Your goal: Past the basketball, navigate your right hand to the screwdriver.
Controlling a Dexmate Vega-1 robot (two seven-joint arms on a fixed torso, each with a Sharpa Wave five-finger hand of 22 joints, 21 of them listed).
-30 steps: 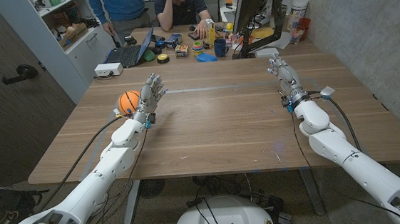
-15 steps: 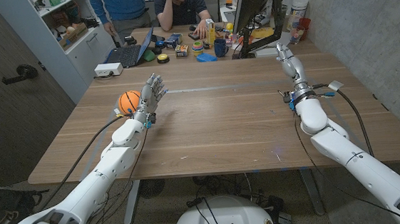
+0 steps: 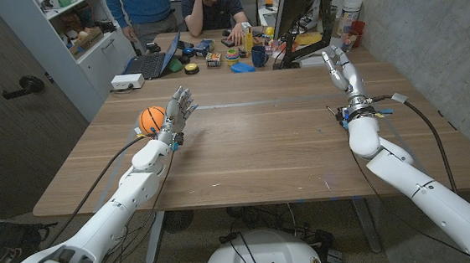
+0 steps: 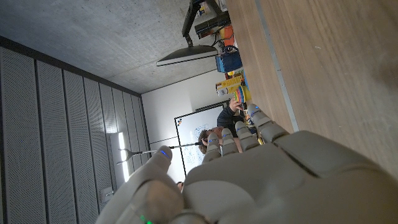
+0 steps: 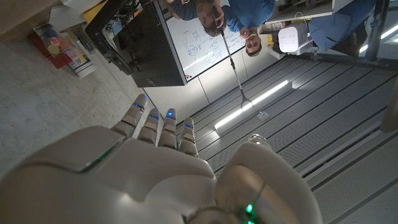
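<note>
Pale grey right robot hand (image 3: 339,63) raised over the far right part of the wooden worktop (image 3: 261,146), fingers straight and apart, gripping nothing; in its own wrist view, fingertips aimed toward a dark monitor (image 5: 140,46). Left robot hand (image 3: 180,111) likewise open and empty, upright just beside the orange basketball (image 3: 151,119) on the left side of the worktop, well apart from the right robot hand. Screwdriver not made out anywhere; perhaps lost among the small clutter, but impossible to tell.

Judged best way on: find the tool first; keep fingers spread; travel high above the ball and clear of the left arm; slow before any descent.

Nearby or in the way: monitor and stand close to the right robot hand; blue mug (image 3: 259,56); yellow bottle (image 3: 248,38); open laptop (image 3: 152,62); white box (image 3: 128,81); seated person (image 3: 212,3) and standing person (image 3: 145,4) behind the worktop.
</note>
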